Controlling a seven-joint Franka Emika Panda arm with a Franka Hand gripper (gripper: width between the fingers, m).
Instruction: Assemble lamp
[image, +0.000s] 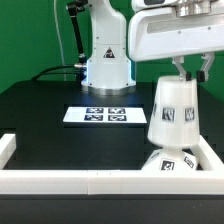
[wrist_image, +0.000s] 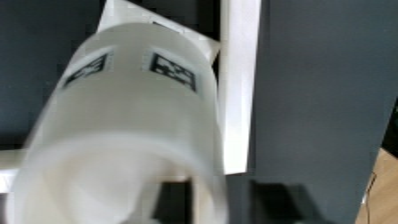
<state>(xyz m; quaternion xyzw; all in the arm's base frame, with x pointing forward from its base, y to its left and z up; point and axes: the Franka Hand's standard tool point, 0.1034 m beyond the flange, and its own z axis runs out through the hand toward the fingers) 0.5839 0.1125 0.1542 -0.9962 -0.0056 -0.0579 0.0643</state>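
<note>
Between my jaws, which are opening around its narrow top, sits the shade (image: 173, 110), directly over the bulb (image: 167, 160) already on the base (image: 190, 163), so only backing the gripper away seems left.

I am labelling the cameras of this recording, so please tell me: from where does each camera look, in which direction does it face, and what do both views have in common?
Exterior view: off the arm, facing the robot base across the black table; shows the gripper, the marker board.
Wrist view: on the wrist, looking along the shade; no fingers clearly visible.
Shared: the shade and the white wall.
</note>
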